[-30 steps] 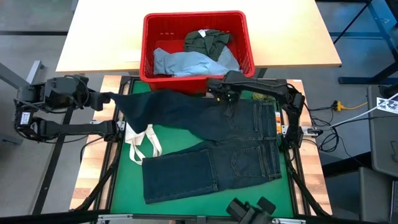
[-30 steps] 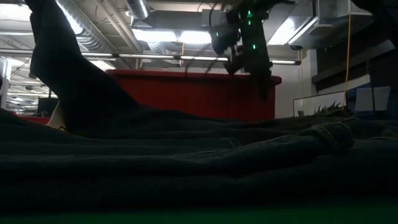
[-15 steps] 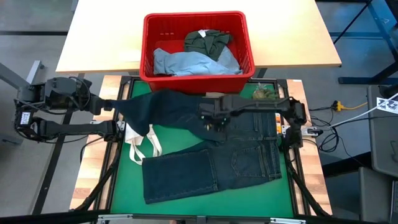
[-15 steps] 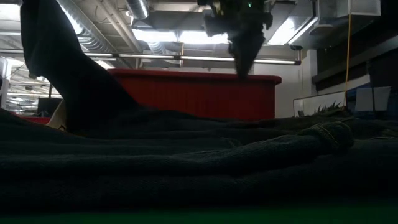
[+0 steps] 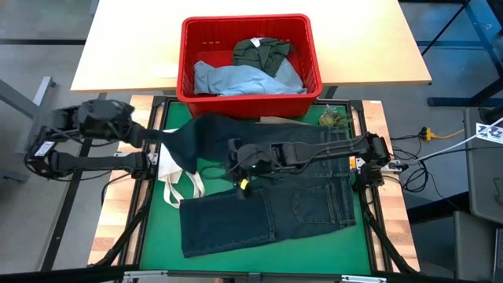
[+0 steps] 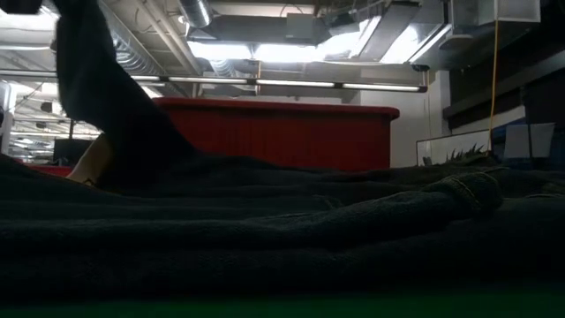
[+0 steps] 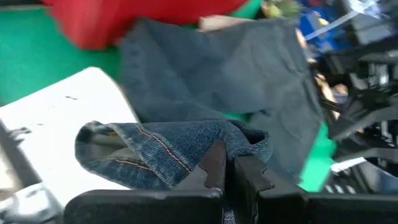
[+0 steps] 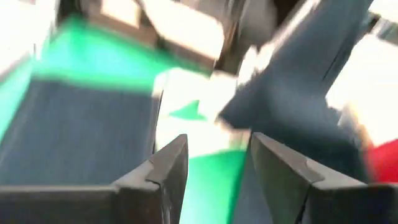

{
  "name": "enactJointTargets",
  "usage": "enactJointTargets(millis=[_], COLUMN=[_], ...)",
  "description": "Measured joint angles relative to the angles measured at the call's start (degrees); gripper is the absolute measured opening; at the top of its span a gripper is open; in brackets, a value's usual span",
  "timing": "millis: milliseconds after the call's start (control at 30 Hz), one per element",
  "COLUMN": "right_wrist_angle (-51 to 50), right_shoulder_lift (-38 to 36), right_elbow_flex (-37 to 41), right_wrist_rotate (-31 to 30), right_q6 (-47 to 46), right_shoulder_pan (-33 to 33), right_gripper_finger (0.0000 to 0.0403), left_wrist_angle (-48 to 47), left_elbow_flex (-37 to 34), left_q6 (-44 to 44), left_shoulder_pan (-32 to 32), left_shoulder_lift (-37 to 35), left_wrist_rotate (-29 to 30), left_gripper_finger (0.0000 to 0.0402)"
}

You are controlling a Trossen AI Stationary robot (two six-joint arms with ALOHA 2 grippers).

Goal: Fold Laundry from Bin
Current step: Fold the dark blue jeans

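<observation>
Spreading out the dark navy jeans point(image 5: 267, 196) looks like the step in hand. One leg's hem is pinched in the left gripper point(image 7: 227, 171), fingers clamped shut on the denim, and held up over the green mat's point(image 5: 161, 228) left edge, probably so the leg can be pulled straight. The rest of the jeans is left lying flat across the mat, waistband toward the right edge. The right gripper point(image 5: 240, 177) is parked above the mat's middle, right over the crotch area, fingers apart with nothing between them, likely lined up to grab or pin the fabric there.

The red bin point(image 5: 247, 96) sits just past the mat's far edge, with light blue jeans point(image 5: 236, 77) and a dark olive-green piece point(image 5: 263, 51) inside, not yet dealt with. A white tote bag point(image 5: 179, 179) is partly buried under the lifted leg near the left edge, so its straps could get dragged along.
</observation>
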State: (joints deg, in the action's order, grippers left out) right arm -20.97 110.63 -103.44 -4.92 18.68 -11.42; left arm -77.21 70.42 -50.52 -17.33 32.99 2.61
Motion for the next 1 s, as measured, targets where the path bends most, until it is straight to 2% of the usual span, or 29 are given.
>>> enactJointTargets(millis=[100,200,300,400,500,633,767,1000], right_wrist_angle=[9.7,13.5,13.9,13.4,8.8,1.1,-1.2,-1.7], right_shoulder_lift=[0.0,0.0,0.1,0.7,1.0,1.0,0.9,0.9], right_elbow_flex=[-0.1,-0.1,-0.1,-0.1,-0.1,-0.1,0.0,0.0], right_wrist_rotate=[1.4,6.2,10.1,10.4,9.6,5.6,-0.1,-13.4], right_q6=[0.2,0.2,0.2,0.2,0.2,0.1,0.1,0.4], right_shoulder_pan=[0.2,0.2,0.2,0.2,0.2,0.2,0.2,0.2], right_gripper_finger=[0.0177,0.0177,0.0177,0.0177,0.0177,0.0177,0.0177,0.0177], left_wrist_angle=[6.1,10.5,13.9,18.4,25.6,37.1,46.6,55.1], left_elbow_flex=[-4.2,-8.1,-11.6,-15.3,-18.8,-22.5,-25.4,-26.8], left_q6=[0.1,0.1,0.0,-0.4,-0.4,-1.8,-1.9,-1.6], left_shoulder_pan=[0.0,0.0,0.5,1.6,3.2,5.3,6.8,8.9], left_shoulder_lift=[0.0,0.0,0.4,1.4,2.5,5.1,9.6,18.8], left_wrist_rotate=[-3.4,-4.9,-5.2,-5.3,-6.0,-6.4,-6.0,-4.7], left_gripper_finger=[0.0000,0.0000,0.0000,0.0000,0.0000,0.0000,0.0000,0.0000])
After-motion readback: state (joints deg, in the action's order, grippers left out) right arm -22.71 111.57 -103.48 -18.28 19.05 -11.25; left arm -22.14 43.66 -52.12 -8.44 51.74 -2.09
